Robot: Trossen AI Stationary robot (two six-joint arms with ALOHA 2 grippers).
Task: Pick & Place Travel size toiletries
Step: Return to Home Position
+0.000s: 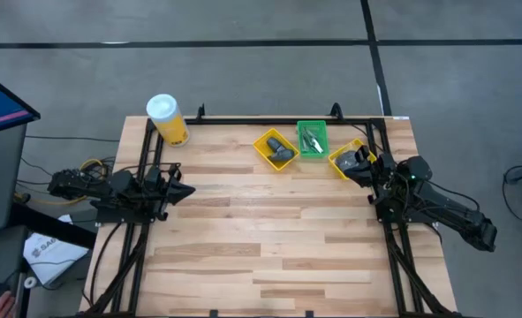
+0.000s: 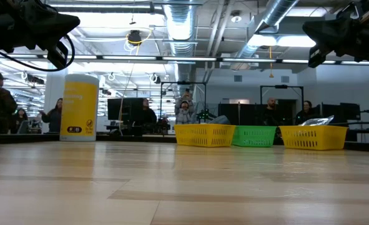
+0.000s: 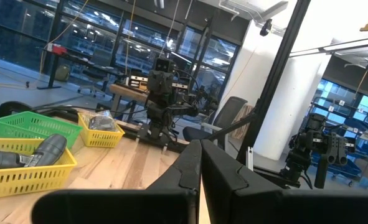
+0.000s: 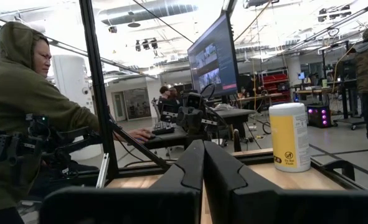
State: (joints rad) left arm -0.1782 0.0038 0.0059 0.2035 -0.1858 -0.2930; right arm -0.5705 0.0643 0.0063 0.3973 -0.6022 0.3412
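Observation:
The toiletries lie in three small trays at the table's far edge. Dark grey oblong pieces (image 1: 279,150) fill a yellow tray (image 1: 265,141). Silver metal tools (image 1: 313,140) lie in the green tray (image 1: 312,126). Dark pieces (image 3: 100,122) sit in a second yellow tray (image 1: 340,162). My left gripper (image 1: 190,190) is shut and empty, held level above the table's left side, its fingers closed in the left wrist view (image 3: 200,158). My right gripper (image 1: 356,166) is shut and empty, raised over the right yellow tray's near corner, shown closed in the right wrist view (image 4: 203,158).
A yellow canister with a white lid (image 1: 166,118) stands at the far left corner. A black frame (image 1: 269,120) borders the table. A person in a hooded jacket (image 4: 22,99) sits beyond the table's left side. The bare wood (image 1: 269,238) stretches from the middle to the near edge.

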